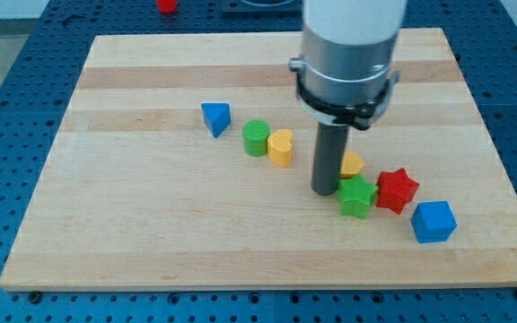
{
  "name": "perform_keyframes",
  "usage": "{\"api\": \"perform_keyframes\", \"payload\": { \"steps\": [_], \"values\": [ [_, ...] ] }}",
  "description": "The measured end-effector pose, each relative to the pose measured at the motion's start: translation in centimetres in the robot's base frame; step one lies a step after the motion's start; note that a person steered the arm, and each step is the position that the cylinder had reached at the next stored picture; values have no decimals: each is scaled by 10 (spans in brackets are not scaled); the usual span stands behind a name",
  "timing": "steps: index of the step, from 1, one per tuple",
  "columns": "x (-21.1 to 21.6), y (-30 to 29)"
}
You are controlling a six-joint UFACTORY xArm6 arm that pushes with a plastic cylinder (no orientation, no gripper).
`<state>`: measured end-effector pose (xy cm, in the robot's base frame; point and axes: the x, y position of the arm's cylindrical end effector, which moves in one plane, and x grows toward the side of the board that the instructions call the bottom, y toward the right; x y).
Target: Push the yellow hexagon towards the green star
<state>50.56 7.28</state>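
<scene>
My tip (325, 191) is down on the surface (151, 224), just left of the green star (357, 197) and touching or nearly touching it, can't tell which. No hand on this rig, only the rod, so nothing to report as apart or together

Yellow hexagon (352, 164) sits right behind the rod, on its right side, partly hidden by it; only a yellow-orange wedge shows. It's just above the green star in the view, touching or nearly so

Red star (396, 190) is right of the green star, the two in contact. Blue cube (433, 222) lies lower right of the red star, close but apart

Left of the rod: yellow heart (280, 147) and green cylinder (256, 138) side by side, touching. Blue triangle (215, 117) is further left and a bit higher, apart from both

All blocks lie in a loose diagonal band from upper left to lower right. A small red thing (166, 4) shows off the board at the view's top edge, too cropped to identify
</scene>
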Motion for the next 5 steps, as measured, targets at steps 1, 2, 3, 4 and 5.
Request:
{"api": "perform_keyframes", "payload": {
  "steps": [1,2,3,4,5],
  "values": [
    [-24,-6],
    [-55,-8],
    [-77,-7],
    [-68,21],
    [-36,59]
  ]
}}
